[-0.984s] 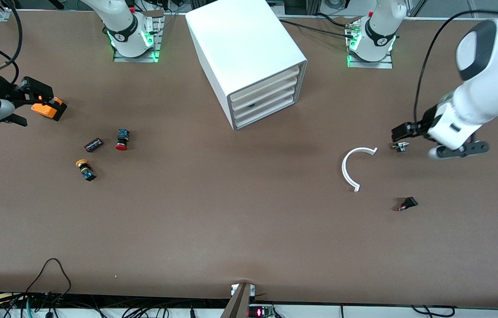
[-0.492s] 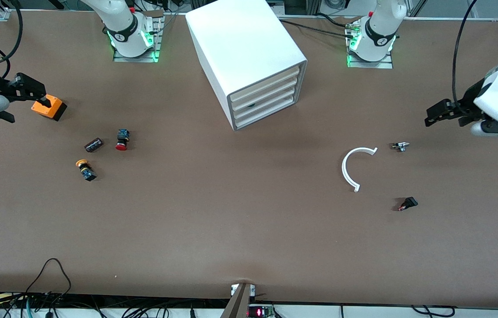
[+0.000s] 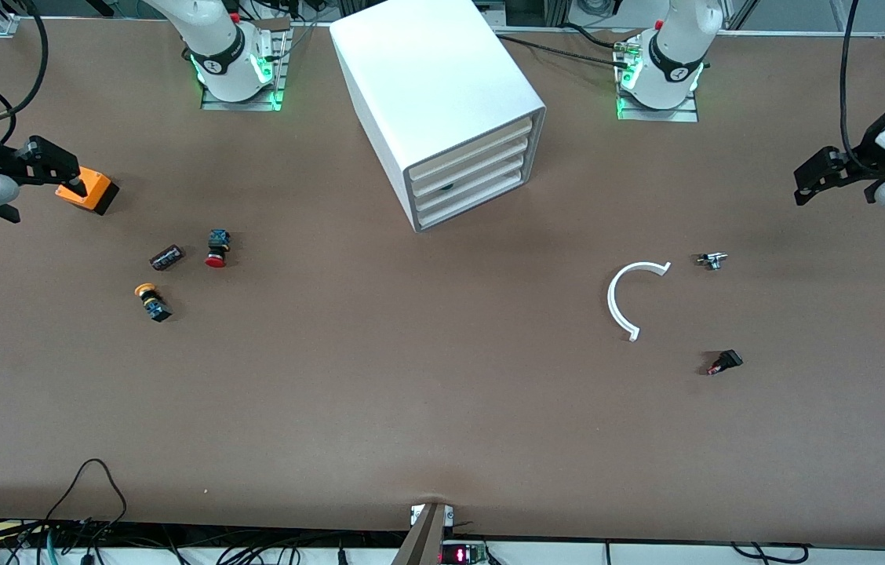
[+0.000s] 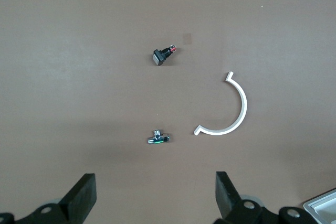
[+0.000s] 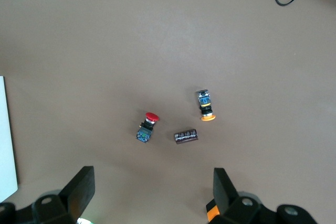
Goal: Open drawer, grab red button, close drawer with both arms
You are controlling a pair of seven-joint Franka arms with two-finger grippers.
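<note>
Both grippers hang spread and empty at the table's two ends: the right gripper point(image 3: 34, 169) over the orange box point(image 3: 88, 191), the left gripper point(image 3: 823, 176) over bare table at the left arm's end. All four drawers of the white cabinet point(image 3: 442, 86) sit shut; the drawer point(image 3: 467, 158) is not yet pulled. From the cabinet, the red button point(image 3: 216, 248) lies on its side toward the right arm's end and slightly nearer the front camera, red cap pointing at that camera, beside a dark cylinder point(image 3: 166, 256). Judged from this, the right arm is the nearer to it.
</note>
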